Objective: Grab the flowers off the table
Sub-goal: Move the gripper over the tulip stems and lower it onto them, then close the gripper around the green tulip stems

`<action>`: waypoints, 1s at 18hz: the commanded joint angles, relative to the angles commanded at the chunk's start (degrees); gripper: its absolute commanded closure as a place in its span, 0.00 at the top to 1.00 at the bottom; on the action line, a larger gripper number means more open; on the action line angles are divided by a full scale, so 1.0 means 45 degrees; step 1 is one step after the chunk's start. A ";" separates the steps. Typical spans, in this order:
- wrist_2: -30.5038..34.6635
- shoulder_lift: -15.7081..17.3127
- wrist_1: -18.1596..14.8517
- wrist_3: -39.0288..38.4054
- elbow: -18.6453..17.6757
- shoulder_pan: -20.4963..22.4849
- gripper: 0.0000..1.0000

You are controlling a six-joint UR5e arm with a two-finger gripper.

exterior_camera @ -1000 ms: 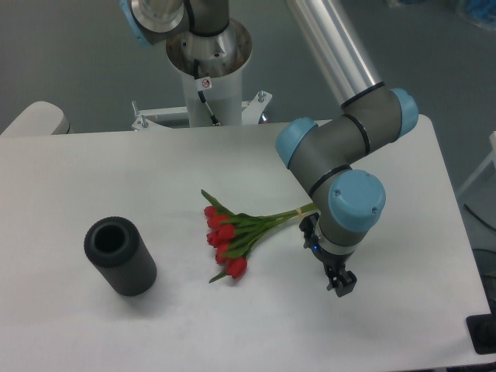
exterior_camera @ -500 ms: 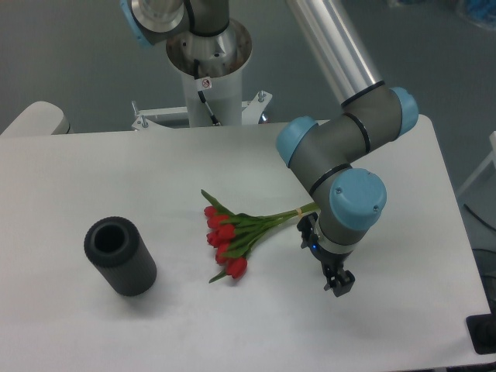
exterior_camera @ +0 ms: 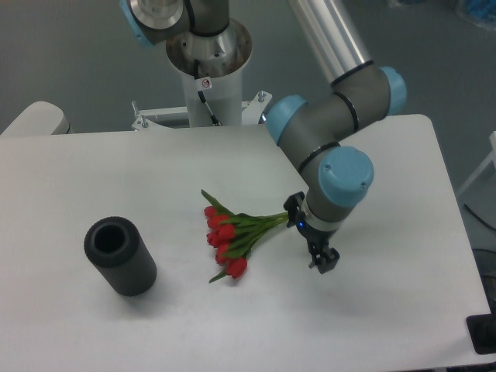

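Note:
The flowers (exterior_camera: 232, 234), red tulip buds with green leaves and long green stems, lie on the white table (exterior_camera: 93, 333) near its middle, buds to the lower left, stems running up and right. The stem ends are hidden behind my wrist. My gripper (exterior_camera: 322, 262) hangs just right of the stems, low over the table, pointing almost straight down. Its fingers are small and dark, and they are open. It holds nothing that I can see.
A black cylinder (exterior_camera: 120, 256) with an open top stands on the left of the table. The arm's base column (exterior_camera: 208, 77) rises behind the far edge. The table's right edge (exterior_camera: 457, 232) is near my arm.
My wrist and gripper have moved left and a little up, closer to the stems, now covering the stem ends. The flowers and the cylinder have not moved.

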 joint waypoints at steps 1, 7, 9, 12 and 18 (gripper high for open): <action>0.0019 0.0059 -0.0019 0.0000 -0.0138 0.0000 1.00; 0.0020 0.0177 0.0059 -0.0039 -0.1115 0.0059 1.00; 0.0039 0.0099 0.0408 -0.0117 -0.1349 0.0039 1.00; 0.0000 0.0079 0.1423 -0.0078 -0.2129 0.0156 1.00; 0.0020 0.0021 0.1915 -0.0253 -0.2601 0.0137 0.31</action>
